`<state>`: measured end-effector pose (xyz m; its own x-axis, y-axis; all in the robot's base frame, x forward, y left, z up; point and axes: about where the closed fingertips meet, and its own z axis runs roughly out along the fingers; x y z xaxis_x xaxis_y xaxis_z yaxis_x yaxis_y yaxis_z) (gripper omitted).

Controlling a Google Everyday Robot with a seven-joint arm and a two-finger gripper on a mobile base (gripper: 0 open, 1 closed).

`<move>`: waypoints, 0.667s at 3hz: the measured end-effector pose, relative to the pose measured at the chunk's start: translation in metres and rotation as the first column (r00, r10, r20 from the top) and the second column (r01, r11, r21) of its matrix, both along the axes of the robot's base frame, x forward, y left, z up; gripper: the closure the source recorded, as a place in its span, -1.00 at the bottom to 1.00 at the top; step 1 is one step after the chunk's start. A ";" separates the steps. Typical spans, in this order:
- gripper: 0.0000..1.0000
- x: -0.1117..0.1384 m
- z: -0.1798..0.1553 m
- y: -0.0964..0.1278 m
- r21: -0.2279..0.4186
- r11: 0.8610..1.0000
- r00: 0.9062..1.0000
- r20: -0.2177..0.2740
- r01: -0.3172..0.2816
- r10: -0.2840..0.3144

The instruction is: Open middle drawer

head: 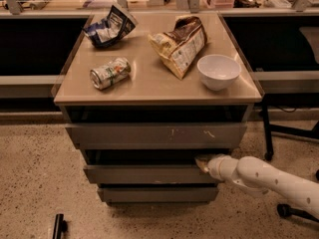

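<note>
The middle drawer (144,175) is the plain grey front between the taller scratched top drawer (154,135) and the short bottom drawer (154,194). It stands slightly out, with a dark gap above it. My gripper (202,163) is at the end of the white arm (264,178) that comes in from the lower right. It sits at the top right edge of the middle drawer front, reaching into the gap. Its tip is mostly hidden there.
The cabinet top (149,83) carries a lying can (109,73), a dark crumpled bag (110,26), a brown chip bag (182,44) and a white bowl (219,71). A chair base (289,210) stands at the right. A dark object (59,226) lies on the speckled floor.
</note>
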<state>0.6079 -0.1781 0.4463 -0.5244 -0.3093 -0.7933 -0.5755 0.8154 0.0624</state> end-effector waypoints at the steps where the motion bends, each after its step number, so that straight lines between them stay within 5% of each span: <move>1: 1.00 -0.002 -0.006 -0.018 -0.020 1.000 1.000 0.001 -0.003 0.003; 2: 1.00 -0.004 -0.016 -0.059 -0.059 0.997 0.999 0.008 -0.039 0.040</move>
